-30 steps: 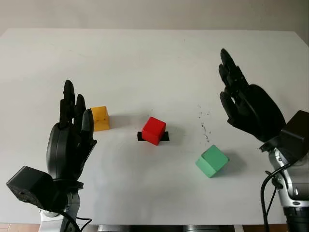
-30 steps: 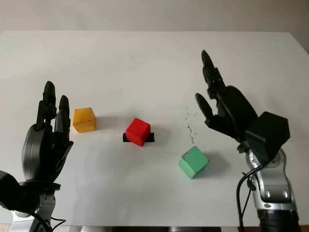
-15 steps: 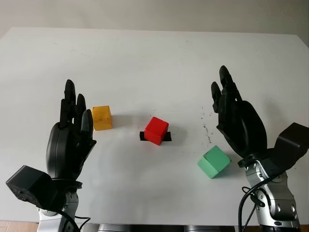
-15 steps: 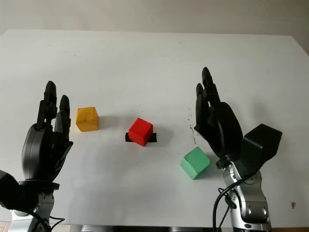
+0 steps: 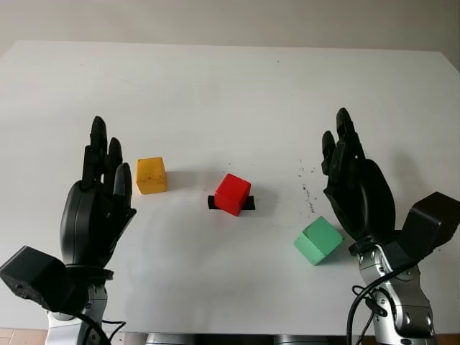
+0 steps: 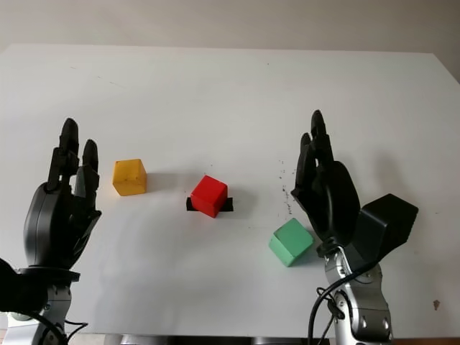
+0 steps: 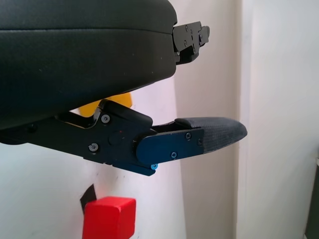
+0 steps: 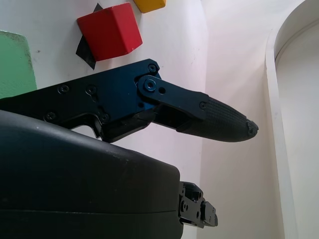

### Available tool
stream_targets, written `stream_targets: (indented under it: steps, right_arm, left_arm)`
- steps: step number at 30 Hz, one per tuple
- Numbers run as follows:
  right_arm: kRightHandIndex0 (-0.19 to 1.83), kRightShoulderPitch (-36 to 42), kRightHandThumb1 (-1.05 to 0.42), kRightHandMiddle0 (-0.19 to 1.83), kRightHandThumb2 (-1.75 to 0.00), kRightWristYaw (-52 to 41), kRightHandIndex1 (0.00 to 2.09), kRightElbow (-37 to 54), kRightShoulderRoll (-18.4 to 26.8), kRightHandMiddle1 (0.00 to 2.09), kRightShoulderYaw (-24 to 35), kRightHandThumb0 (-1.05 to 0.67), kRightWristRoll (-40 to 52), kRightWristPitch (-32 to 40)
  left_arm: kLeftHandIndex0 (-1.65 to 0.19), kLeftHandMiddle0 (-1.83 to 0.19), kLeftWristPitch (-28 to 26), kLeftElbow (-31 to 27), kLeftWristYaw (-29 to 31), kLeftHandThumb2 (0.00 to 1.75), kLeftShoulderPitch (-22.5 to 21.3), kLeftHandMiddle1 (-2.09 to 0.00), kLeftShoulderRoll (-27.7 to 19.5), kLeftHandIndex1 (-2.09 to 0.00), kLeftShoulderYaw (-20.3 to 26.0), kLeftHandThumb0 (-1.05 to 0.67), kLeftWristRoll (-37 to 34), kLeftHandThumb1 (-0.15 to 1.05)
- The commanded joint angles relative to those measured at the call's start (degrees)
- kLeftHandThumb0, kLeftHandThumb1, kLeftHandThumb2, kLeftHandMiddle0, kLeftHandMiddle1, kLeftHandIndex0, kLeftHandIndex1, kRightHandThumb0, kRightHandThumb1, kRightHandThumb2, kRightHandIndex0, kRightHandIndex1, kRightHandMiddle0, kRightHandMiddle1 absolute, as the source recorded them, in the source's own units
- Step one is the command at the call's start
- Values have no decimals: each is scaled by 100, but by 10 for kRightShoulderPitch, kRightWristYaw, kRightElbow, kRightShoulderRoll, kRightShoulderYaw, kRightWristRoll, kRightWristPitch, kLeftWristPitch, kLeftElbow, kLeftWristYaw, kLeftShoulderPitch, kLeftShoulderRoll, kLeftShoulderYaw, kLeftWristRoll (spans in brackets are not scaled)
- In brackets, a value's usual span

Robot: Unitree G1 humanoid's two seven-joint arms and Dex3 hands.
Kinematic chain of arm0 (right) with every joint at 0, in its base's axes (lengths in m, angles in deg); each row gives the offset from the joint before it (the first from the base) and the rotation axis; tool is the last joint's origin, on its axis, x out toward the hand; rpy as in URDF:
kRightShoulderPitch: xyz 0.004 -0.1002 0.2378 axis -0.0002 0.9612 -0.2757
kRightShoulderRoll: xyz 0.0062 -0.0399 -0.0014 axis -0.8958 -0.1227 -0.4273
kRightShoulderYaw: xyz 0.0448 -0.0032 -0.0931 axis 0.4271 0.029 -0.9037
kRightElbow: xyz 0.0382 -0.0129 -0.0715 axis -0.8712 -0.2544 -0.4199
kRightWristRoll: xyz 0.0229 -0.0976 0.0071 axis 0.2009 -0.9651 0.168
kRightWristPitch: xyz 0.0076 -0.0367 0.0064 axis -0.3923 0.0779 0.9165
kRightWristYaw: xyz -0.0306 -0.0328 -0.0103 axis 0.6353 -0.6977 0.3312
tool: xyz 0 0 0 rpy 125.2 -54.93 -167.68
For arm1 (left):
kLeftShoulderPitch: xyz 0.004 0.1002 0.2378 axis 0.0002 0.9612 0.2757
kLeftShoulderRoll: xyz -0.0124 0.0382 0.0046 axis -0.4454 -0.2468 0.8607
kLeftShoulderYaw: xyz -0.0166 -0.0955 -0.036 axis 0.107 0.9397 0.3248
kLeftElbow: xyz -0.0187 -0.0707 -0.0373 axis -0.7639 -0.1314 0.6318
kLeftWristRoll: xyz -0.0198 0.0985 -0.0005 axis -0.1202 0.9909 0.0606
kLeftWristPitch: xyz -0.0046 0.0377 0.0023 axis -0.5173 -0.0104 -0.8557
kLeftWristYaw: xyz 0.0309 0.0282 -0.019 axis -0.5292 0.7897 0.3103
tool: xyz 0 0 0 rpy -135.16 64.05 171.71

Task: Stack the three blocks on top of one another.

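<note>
The left hand (image 5: pixel 97 208) stands upright above the near left part of the white table (image 5: pixel 230 86), palm turned inward, fingers extended and close together, holding nothing. Just to the right of its fingers the yellow block (image 5: pixel 151 175) sits flat on the table, apart from the hand. Right of it, with a clear gap between, the red block (image 5: pixel 233 193) sits turned at an angle on a small black mark (image 5: pixel 213 203) on the tabletop. Further right a scatter of small dark specks (image 5: pixel 307 188) marks the surface. The green block (image 5: pixel 317 240) lies nearer the front edge, tilted in plan, well apart from the red block. The right hand (image 5: pixel 357 190) stands just beside the green block on its right and behind it; contact cannot be determined. Its fingers are extended, close together, and grasp nothing. No writing, brand or label is legible on any block or on either hand. All three blocks are separate, none stacked. The far half of the table is open surface up to its back edge, and open surface also lies between the blocks and the front edge.
</note>
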Motion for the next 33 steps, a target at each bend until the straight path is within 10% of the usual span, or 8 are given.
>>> stream_targets:
  steps: [1, 10, 16, 33]
  right_arm:
    - [-19, 3, -105, -19, -79, -1, 0, 10, -2, 0, 3, -73, -1, -9]
    - [-19, 2, -105, -19, -78, -10, 0, 15, 6, 0, 13, -74, 7, -4]
    - [-19, -5, -105, -19, -77, -5, 0, 19, 6, 0, 20, -76, 9, 10]
    - [-19, -3, -105, -19, -78, 0, 0, 27, 7, 0, 22, -72, 6, 8]
  left_arm:
    - [-2, -24, 8, -11, -31, 35, -12, -10, -22, -9, 16, -60, 61, 105]
    - [-41, -28, -71, -38, 24, 10, -101, -4, -244, -9, 85, -61, 239, 104]
    - [-34, -9, -168, -38, 128, 6, -148, -1, -351, -4, 37, -69, 320, 103]
    - [-25, 9, -155, 86, 222, 3, -259, -4, -392, -4, -119, -83, 390, 92]
